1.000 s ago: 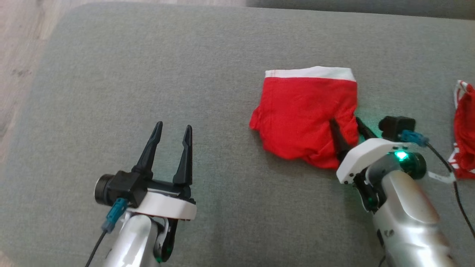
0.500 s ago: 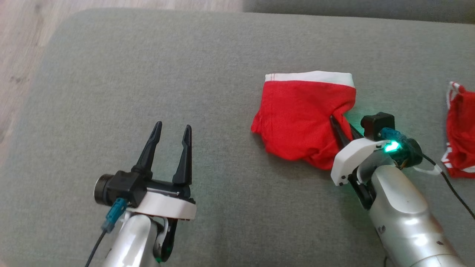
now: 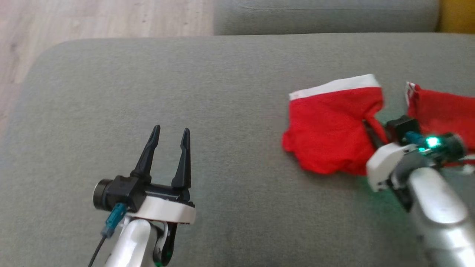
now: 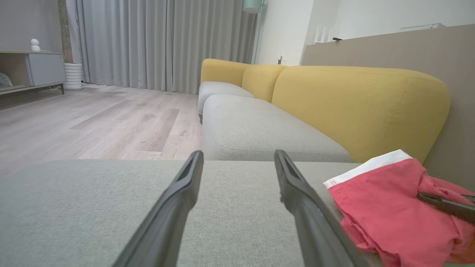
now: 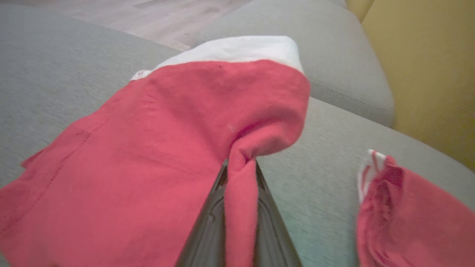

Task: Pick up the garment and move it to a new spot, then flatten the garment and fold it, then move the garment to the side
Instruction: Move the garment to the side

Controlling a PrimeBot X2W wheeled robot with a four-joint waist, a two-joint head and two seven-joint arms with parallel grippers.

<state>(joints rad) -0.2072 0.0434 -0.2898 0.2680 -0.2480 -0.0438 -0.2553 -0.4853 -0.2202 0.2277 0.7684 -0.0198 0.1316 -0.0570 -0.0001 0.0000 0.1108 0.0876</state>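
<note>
We take the grey seat cushion as our reference. The red garment lies on the right half of the cushion, already folded into a compact bundle. Its white waistband is turned toward the cushion's far edge. The right tool is clamped narrow on the garment's right side. In the right wrist view a ridge of red cloth is gathered up and squeezed between the two dark fingers, while the rest of the fabric fans away across the cushion. We judge that this hold is at the edge on purpose. A pinch there lets the cloth hang or trail free when it is lifted, so it can be carried to the side of the cushion without coming unfolded. The left tool hovers over the near left part of the cushion with its fingers spread wide and nothing between them. We read it as kept out of the way, because the right side of the cushion, by the second red piece, is the likely landing place and the folded garment only has to be moved aside. A second red piece sits at the cushion's right end, just beside the held garment and apart from it. We think that closeness is the main risk, since a careless lift could snag it. The last step of the task, moving the folded garment to the side, looks under way.
</note>
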